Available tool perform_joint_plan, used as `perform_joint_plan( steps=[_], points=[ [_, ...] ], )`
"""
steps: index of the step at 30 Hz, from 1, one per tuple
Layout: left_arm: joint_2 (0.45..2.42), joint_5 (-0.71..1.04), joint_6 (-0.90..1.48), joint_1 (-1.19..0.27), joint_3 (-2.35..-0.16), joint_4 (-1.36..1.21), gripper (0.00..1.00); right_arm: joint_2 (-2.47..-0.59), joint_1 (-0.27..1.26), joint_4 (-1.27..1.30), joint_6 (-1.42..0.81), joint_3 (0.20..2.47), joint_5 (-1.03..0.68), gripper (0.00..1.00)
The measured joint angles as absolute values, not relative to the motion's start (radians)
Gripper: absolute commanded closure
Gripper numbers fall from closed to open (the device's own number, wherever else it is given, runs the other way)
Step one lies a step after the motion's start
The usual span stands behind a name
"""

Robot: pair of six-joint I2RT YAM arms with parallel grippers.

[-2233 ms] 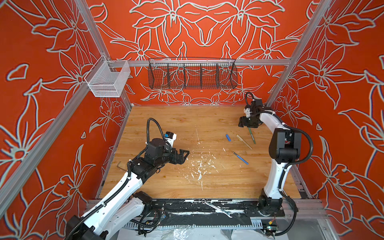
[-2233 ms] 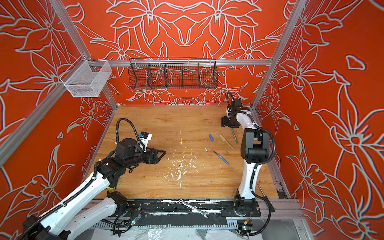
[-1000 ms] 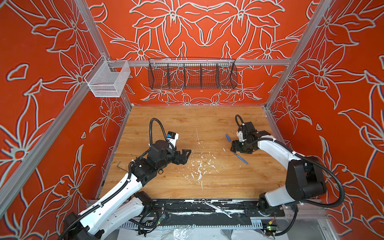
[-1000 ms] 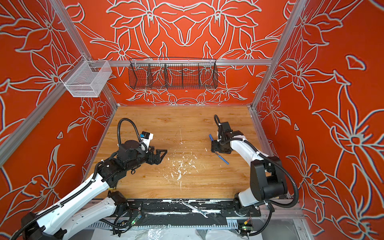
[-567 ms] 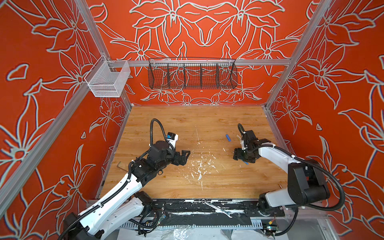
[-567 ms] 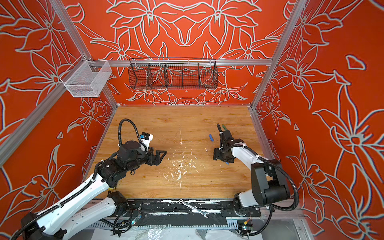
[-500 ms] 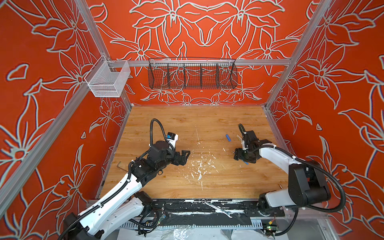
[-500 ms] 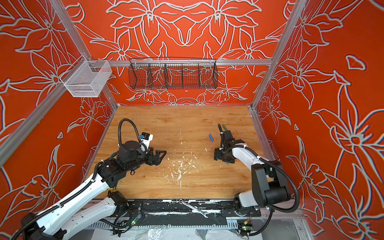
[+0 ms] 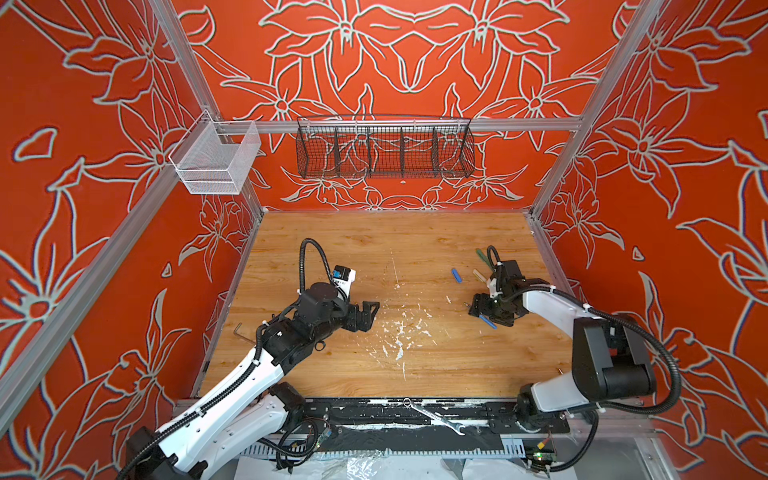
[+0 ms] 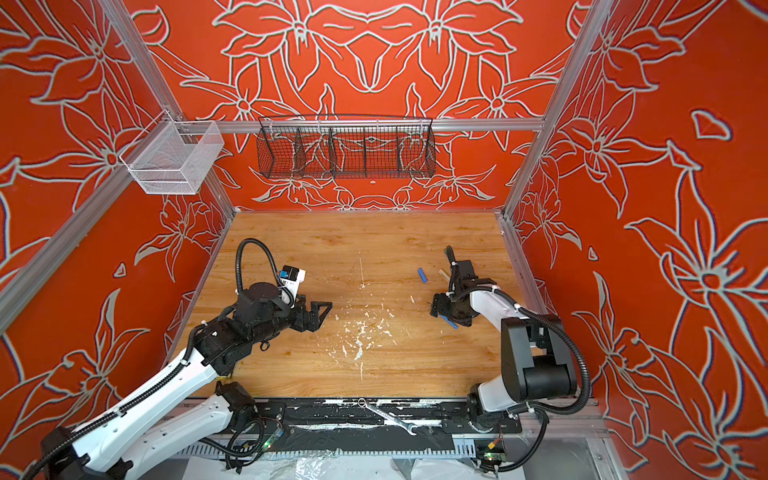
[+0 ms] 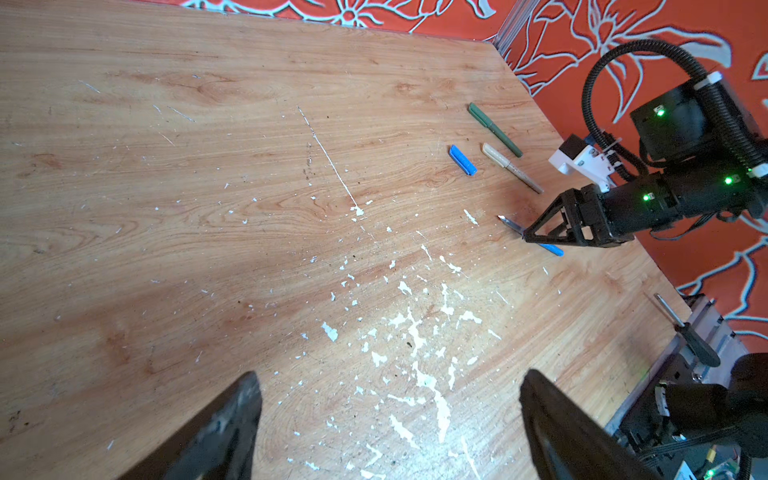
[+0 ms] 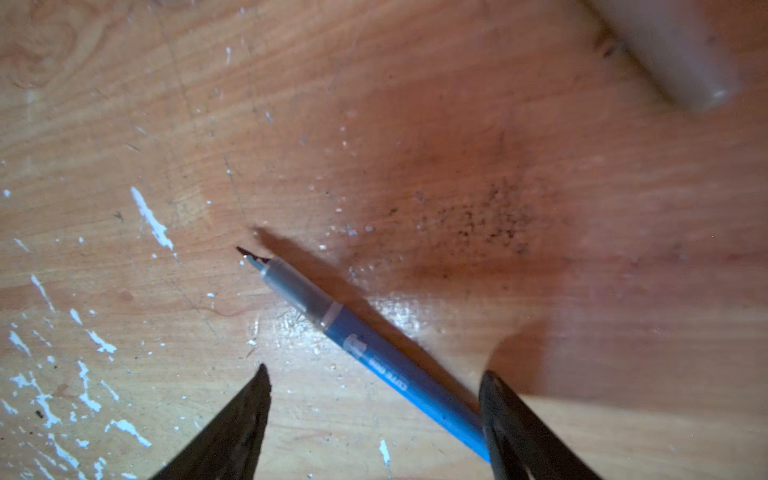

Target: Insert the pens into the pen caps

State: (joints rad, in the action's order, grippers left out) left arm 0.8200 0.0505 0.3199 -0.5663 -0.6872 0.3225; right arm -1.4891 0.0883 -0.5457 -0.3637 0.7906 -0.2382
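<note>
The blue pen (image 12: 374, 353) lies flat on the wooden table (image 9: 374, 249), dark tip bare. My right gripper (image 12: 374, 374) is open low over it, one finger on each side of the barrel. In both top views the right gripper (image 9: 473, 308) (image 10: 434, 307) covers most of the blue pen (image 9: 488, 322) (image 10: 449, 322). The loose blue pen cap (image 9: 457, 275) (image 11: 462, 160) lies just behind. Further back lie the beige pen (image 11: 511, 167) and the green pen (image 11: 494, 129), each thicker at one end. My left gripper (image 9: 370, 316) (image 11: 388, 376) is open and empty over the table's left half.
A bent hex key (image 9: 237, 334) lies by the left wall. A silver wrench (image 9: 436, 417) rests on the black front rail. White flecks (image 9: 399, 332) mark the table's middle. A black wire basket (image 9: 384, 151) and a white mesh basket (image 9: 216, 160) hang on the walls.
My right arm swung from the back right corner forward to the blue pen, came down over it, and its jaws widened. The left arm barely shifted.
</note>
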Motion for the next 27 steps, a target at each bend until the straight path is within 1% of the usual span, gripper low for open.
perform_joint_plan(
  steps=[8,17,19,22,27],
  points=[
    [0.821,0.05,0.311,-0.564,-0.687,0.323,0.03,-1.483,0.085,-0.526,-0.365,0.778,-0.271,0.2],
    [0.821,0.051,0.311,-0.563,-0.687,0.323,0.03,-1.428,0.105,-0.442,-0.421,0.701,-0.398,0.32],
    [0.823,0.054,0.311,-0.563,-0.687,0.323,0.03,-1.411,0.115,-0.452,-0.43,0.686,-0.408,0.32],
    [0.828,0.063,0.314,-0.563,-0.687,0.321,0.03,-1.377,0.124,-0.486,-0.442,0.669,-0.398,0.29],
    [0.848,0.088,0.315,-0.562,-0.687,0.316,0.03,-1.314,0.129,-0.531,-0.461,0.629,-0.364,0.29]
  ],
)
